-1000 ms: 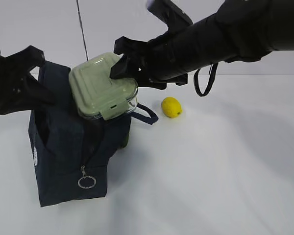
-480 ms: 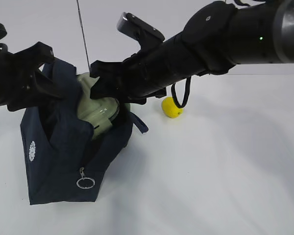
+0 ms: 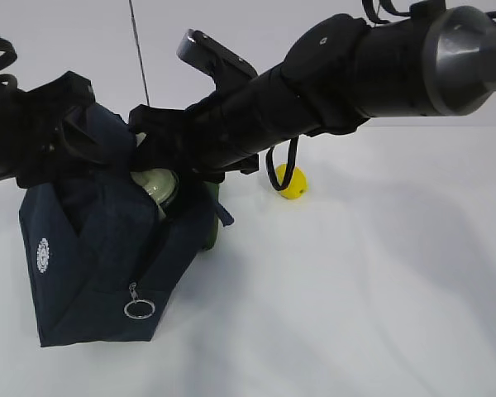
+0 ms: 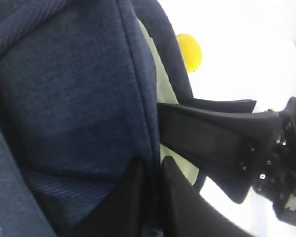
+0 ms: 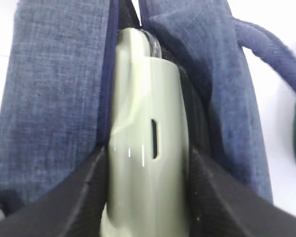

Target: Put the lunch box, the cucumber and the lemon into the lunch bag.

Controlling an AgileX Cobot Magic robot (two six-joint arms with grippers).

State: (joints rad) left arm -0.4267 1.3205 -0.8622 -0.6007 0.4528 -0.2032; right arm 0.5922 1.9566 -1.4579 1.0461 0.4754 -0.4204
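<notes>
Mostly hidden inside the bag

The lunch box (image 3: 155, 184) shows only a sliver above the lunch bag (image 3: 91, 265); the cucumber (image 3: 212, 236) peeks out behind the bag.

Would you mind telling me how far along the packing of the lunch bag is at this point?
Nothing is fully packed yet. In hand: the right hand grips the lunch box and is sliding it into the lunch bag, whose edge the left hand pinches. Left: the lemon sits on the table, and the cucumber lies just behind the bag.

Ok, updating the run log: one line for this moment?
right gripper: lowering lunch box into lunch bag | left gripper: holding bag wall | lemon: on table
</notes>
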